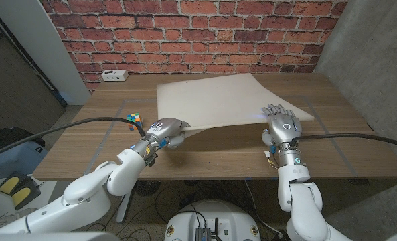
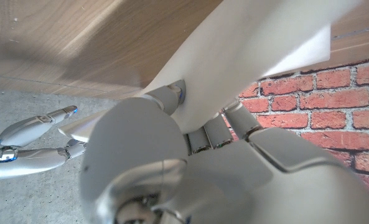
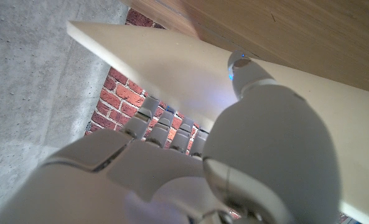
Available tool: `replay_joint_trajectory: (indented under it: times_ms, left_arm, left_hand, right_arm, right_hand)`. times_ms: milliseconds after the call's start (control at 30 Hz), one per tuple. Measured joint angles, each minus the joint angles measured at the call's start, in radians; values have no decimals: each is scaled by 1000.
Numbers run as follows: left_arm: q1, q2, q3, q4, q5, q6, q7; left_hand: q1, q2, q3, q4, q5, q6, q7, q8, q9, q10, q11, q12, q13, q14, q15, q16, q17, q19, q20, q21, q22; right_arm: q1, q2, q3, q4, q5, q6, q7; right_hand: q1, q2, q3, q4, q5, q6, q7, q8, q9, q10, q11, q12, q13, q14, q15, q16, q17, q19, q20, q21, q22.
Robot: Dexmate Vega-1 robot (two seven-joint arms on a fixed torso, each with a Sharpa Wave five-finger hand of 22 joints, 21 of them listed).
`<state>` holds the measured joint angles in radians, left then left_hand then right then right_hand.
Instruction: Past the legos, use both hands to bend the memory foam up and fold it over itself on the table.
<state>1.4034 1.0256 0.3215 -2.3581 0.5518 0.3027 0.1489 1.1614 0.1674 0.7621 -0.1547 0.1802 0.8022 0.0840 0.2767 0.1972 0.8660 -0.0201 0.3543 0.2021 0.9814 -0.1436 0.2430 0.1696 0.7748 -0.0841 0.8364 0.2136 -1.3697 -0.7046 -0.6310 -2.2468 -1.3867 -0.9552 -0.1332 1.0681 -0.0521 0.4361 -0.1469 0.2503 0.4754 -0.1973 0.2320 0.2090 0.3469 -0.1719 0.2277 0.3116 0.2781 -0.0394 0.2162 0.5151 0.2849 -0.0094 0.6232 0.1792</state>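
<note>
Head view first: the foam sheet (image 1: 215,100) lies past the middle of the worktop (image 1: 84,144) with its near edge lifted off the wood, because the left hand has taken one near corner, a fair way to start bending it up and over. The left hand (image 1: 163,130) grips the near left corner and the right hand (image 1: 283,127) is still part open at the near right edge, fingers reaching up behind it. A small coloured cube (image 1: 135,120) sits just beside the left hand. Left wrist view: the left hand (image 2: 172,149) clamps the foam sheet (image 2: 259,50), thumb on one face, fingers on the other. Right wrist view: the right hand (image 3: 190,155) has yet to close on the foam sheet (image 3: 190,62), thumb pressed onto its pale face.
</note>
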Motion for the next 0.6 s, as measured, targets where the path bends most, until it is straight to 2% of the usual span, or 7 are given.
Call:
replay_joint_trajectory:
  times_ms: [100, 333, 367, 433, 467, 500, 600]
  left_arm:
    - [1, 16, -15, -12, -32, 1, -33]
    - [11, 51, -55, -40, -108, 9, -93]
    - [11, 51, -55, -40, -117, 13, -101]
    - [22, 78, -85, -64, -129, 24, -114]
    - [22, 80, -87, -66, -133, 30, -119]
    - [26, 89, -95, -75, -137, 36, -125]
    - [26, 91, -96, -76, -141, 53, -138]
  left_hand:
    - [-2, -3, 0, 0, 0, 0, 0, 0, 0, 5, -4, 0, 0, 2, -1, -7, 0, 0, 0, 7, 0]
    - [-5, -5, 4, -4, 0, 10, 0, -8, 1, 12, -1, 0, 1, 7, -3, -8, 0, 0, 0, 14, 0]
    - [-5, -5, 7, -7, 0, 10, 0, -8, 1, 12, -1, -4, 1, 7, -3, -8, 0, 0, 0, 16, 0]
    - [-5, -5, 8, -8, 1, 10, 0, -8, 1, 12, -1, -8, 1, 9, -4, -12, 1, -8, 0, 18, 0]
    - [-5, -5, 8, -8, 4, 10, 0, -8, 1, 12, -1, -8, 1, 10, -3, -15, 1, -13, 2, 18, -1]
    - [-5, -5, 8, -8, 5, 10, 0, -8, 1, 12, -1, -8, 1, 10, -3, -15, 1, -13, 2, 18, -3]
    - [-5, -5, 9, -7, 5, 10, 0, -15, 1, 12, -2, -15, 1, 9, -4, -20, 1, -24, 5, 18, -5]
  right_arm:
    - [-6, 11, 12, 7, -4, 8, -13]
    - [-23, 28, 41, 14, -10, 18, -49]
    - [-26, 29, 45, 14, -10, 18, -49]
    - [-33, 30, 53, 11, -11, 25, -59]
    - [-33, 30, 53, 10, -11, 26, -59]
    - [-40, 30, 61, 2, -13, 28, -56]
    - [-49, 27, 70, -12, -14, 29, -54]
  right_hand:
    - [10, 50, -24, 1, -23, 99, -6, 23, -4, 83, -12, 20, -11, 52, -2, 24, -20, 30, -5, 5, 0]
    - [23, 113, -86, 6, -51, 308, 2, 62, -8, 281, -17, 62, -32, 159, -5, 83, -37, 66, -8, 15, 0]
    - [27, 132, -92, 8, -52, 342, 7, 71, -9, 316, -16, 72, -33, 184, -6, 96, -36, 75, -10, 17, 0]
    - [33, 159, -108, 7, -63, 416, 22, 89, -8, 394, -3, 97, -32, 245, -8, 128, -31, 84, -16, 27, 5]
    - [34, 168, -114, 6, -66, 443, 29, 94, -8, 426, 13, 109, -28, 270, -9, 141, -29, 91, -16, 29, 5]
    - [36, 175, -115, 6, -69, 465, 35, 99, -8, 449, 28, 118, -25, 291, -12, 152, -26, 96, -18, 31, 5]
    - [42, 184, -120, 1, -69, 500, 46, 105, -3, 483, 46, 132, -17, 329, -18, 172, -22, 104, -25, 39, 5]
